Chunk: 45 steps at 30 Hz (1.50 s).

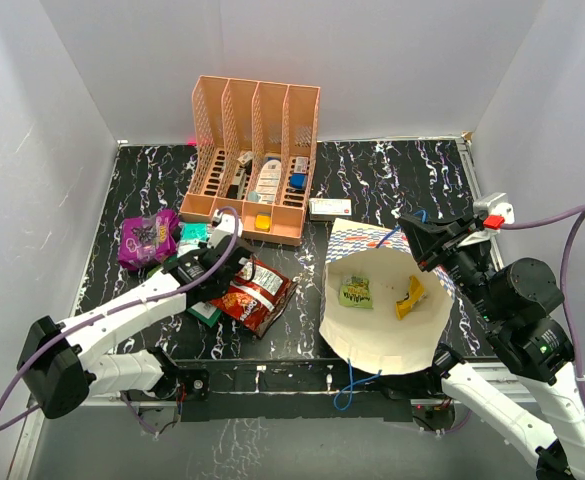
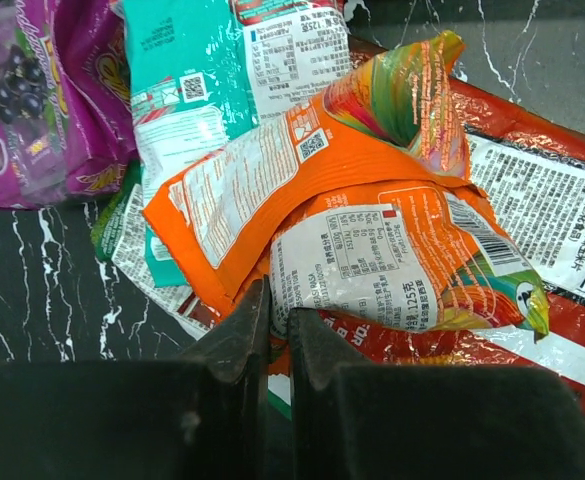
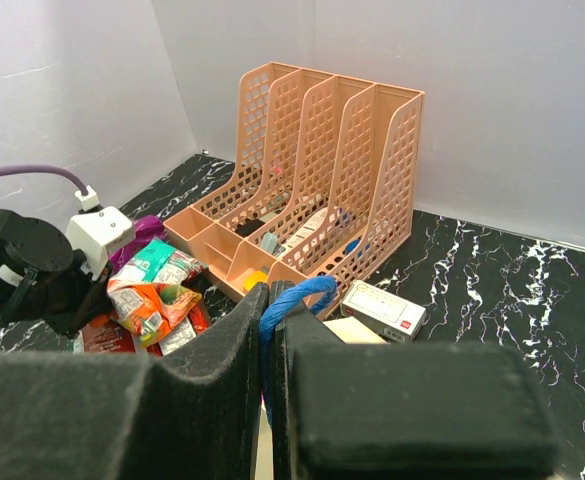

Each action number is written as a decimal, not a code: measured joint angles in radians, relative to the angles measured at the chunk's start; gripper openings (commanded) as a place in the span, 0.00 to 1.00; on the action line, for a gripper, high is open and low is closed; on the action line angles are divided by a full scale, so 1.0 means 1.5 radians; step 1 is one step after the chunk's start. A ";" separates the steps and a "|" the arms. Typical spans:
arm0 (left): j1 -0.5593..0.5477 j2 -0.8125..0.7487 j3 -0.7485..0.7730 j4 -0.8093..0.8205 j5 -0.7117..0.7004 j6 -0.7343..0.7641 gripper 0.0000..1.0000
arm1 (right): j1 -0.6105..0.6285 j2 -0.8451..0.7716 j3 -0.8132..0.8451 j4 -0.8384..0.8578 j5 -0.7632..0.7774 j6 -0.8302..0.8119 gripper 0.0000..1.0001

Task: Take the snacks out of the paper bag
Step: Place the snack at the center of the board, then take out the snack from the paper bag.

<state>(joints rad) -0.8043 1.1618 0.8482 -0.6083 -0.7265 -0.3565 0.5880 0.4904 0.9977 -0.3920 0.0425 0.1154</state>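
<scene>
On the left lies a heap of snacks already out of the bag. The glossy purple packet [image 1: 147,238] sits at the outer edge, and the crinkled orange packet [image 2: 272,190] is held above the big red packet [image 1: 260,293]. The left gripper [image 2: 280,335] sits low at the orange packet's near edge with its jaws almost together, pinching the packet. Over to the right, the blue-and-white checkered paper bag [image 1: 372,345] gapes toward the overhead camera. The small green packet [image 1: 356,292] and the yellow packet [image 1: 409,297] are inside it, lying apart. The right gripper [image 3: 269,330] is clamped on the bag's blue cord handle [image 3: 297,295], likely propping the mouth open for the next reach.
</scene>
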 measured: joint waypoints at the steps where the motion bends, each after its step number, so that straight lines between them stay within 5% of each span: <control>1: 0.000 0.000 -0.006 0.005 0.003 -0.001 0.06 | 0.000 0.000 0.000 0.000 0.000 0.000 0.07; 6: 0.000 0.000 -0.013 0.022 0.020 -0.006 0.37 | 0.000 0.000 0.000 0.000 0.000 0.000 0.07; 10: 0.000 -0.015 -0.010 0.011 0.064 0.001 0.52 | 0.000 -0.001 -0.007 0.001 0.000 0.002 0.07; 21: 0.003 -0.190 0.146 0.035 0.322 0.047 0.74 | 0.000 -0.001 -0.010 0.001 0.000 0.004 0.07; 29: -0.032 -0.182 0.107 0.303 0.650 0.023 0.72 | 0.000 -0.001 -0.010 0.002 -0.001 0.012 0.07; 37: -0.373 0.051 0.166 0.395 0.482 0.141 0.64 | 0.000 -0.005 -0.010 0.002 0.000 0.012 0.07; 45: -0.425 0.275 0.207 0.487 0.284 0.185 0.41 | 0.000 -0.005 -0.010 0.002 -0.004 0.015 0.07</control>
<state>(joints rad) -1.4418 1.5738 1.1580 0.1215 -0.3012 -0.0792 0.5884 0.4828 0.9833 -0.3885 0.0368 0.1383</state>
